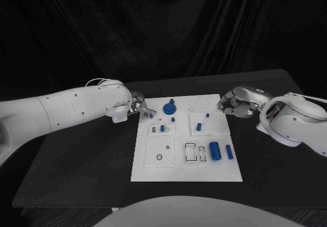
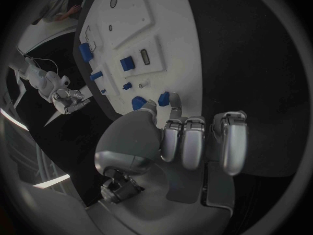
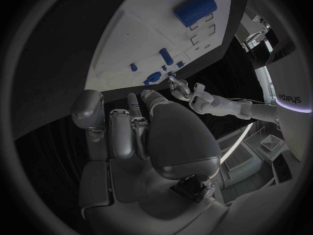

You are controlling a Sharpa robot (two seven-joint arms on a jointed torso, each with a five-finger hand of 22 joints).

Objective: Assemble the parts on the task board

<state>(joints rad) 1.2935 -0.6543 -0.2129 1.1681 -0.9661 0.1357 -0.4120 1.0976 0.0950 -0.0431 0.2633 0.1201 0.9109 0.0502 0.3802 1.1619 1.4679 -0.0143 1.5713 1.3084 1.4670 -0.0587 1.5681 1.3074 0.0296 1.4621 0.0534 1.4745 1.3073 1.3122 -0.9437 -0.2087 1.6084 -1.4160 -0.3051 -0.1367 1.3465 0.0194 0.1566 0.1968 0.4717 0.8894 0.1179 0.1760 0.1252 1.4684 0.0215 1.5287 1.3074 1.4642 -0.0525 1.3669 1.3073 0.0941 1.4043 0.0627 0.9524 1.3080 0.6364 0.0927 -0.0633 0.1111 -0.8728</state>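
Fingers (image 1: 144,109) hover at white task board (image 1: 157,172) on black table (image 1: 81,161).

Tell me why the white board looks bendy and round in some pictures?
In both wrist views the fisheye lens curves the task board edges; in the head view the same task board keeps straight edges. The blue parts look stretched in the right wrist view.
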